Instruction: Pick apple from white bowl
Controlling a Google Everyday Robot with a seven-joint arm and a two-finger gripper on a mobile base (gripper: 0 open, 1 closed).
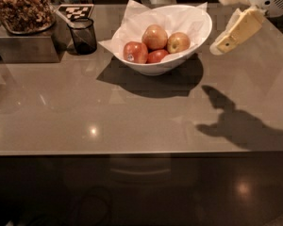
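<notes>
- Apple [178, 42]: the yellowest of four, lying in the right side of the bowl [156, 69] on the paper [134, 18] lining. It touches the larger pink-red apple [154, 36] on its left.
- A deep red apple [135, 52] with a sticker sits at the bowl's left. A fourth apple [157, 56] lies low at the bowl's front, partly hidden.
- Gripper [236, 29]: in the air just right of the bowl, slanting down-left toward it and carrying nothing. It is open.
- Its shadow [236, 121] falls on the counter [85, 117], in front and to the right of the bowl.
- A dark cup [83, 36] stands left of the bowl, on the far side from the gripper.
- Step, as I judge it: the approach. The apple is not yet touched.
- Next move calls for crossing the bowl's right rim, lining up above the yellow apple and coming down around it.
- Room looks tight between the pink-red apple and the bowl's wall, so a clipped rim or snagged paper is the risk.
</notes>
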